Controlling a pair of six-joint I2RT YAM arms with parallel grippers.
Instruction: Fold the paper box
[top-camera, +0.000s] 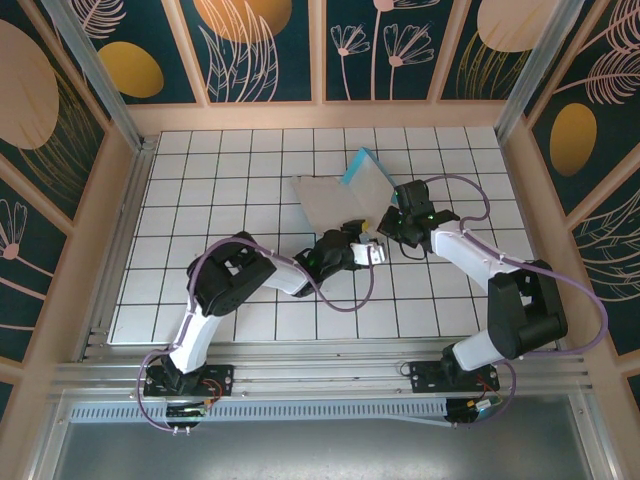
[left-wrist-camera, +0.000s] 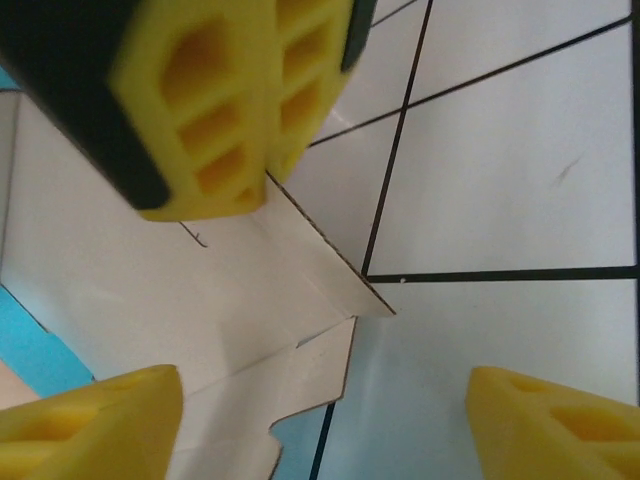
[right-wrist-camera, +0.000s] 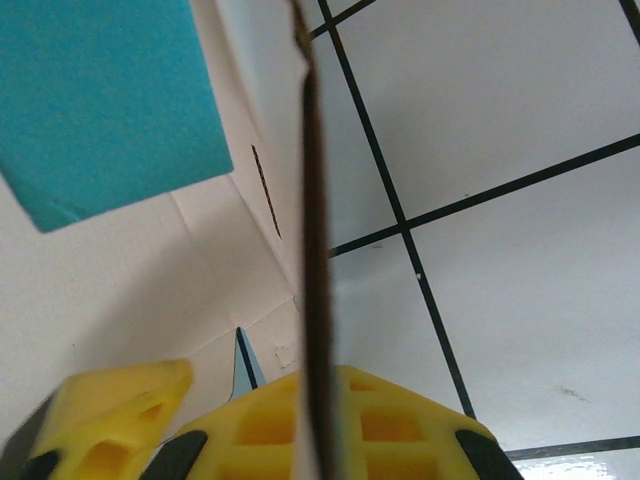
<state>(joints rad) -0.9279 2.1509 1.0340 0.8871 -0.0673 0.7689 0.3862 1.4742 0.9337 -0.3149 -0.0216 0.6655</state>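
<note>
My left arm (top-camera: 195, 335) and right arm (top-camera: 470, 245) were built of white links and black joints, each trailed by a looping purple cable (top-camera: 343, 307). My gripper fingers (left-wrist-camera: 215, 110) were yellow, moulded with hollow cells and backed in black.

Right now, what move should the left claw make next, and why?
Probably close the left gripper on the near flap of the paper box: its jaws stand open beside that pale corner, while the right gripper is shut on an edge, so a second hold might help folding.
</note>
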